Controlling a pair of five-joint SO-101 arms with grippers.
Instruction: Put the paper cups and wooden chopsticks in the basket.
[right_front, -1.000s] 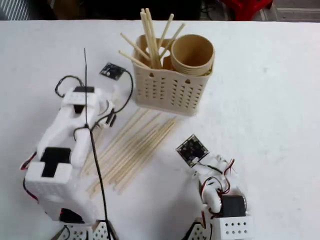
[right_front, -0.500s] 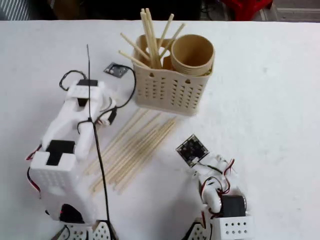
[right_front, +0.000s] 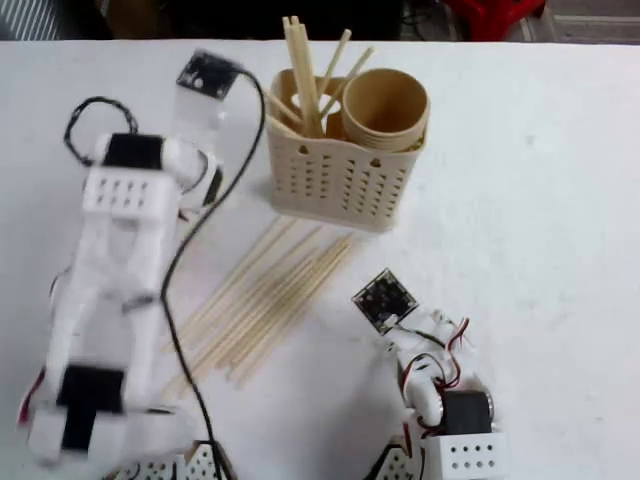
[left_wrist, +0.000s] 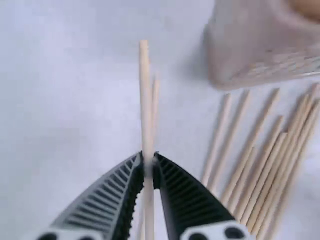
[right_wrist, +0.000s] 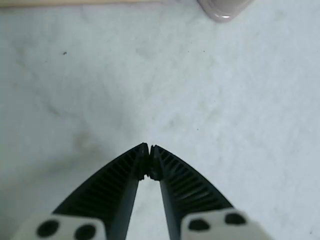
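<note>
High view — white table (right_front: 540, 200), basket (right_front: 340, 185), loose chopsticks (right_front: 260, 300)

You were working at a robotics bench, the kind found in a lab or a hobby workshop; which of the two could not be told. A plain white table (right_front: 560, 200) carried two small arms at its near edge, the left arm (right_front: 110, 250) and the right arm (right_front: 440, 390), both built of white plastic parts. A loose black cable (right_front: 262, 140) and thin red wires (right_front: 458, 335) ran in the open over them. A small bare circuit board (right_front: 385, 298) sat at the right arm's wrist. Beyond the table's far edge the room was dark, with something red (right_front: 495, 14) at the far right.
</note>
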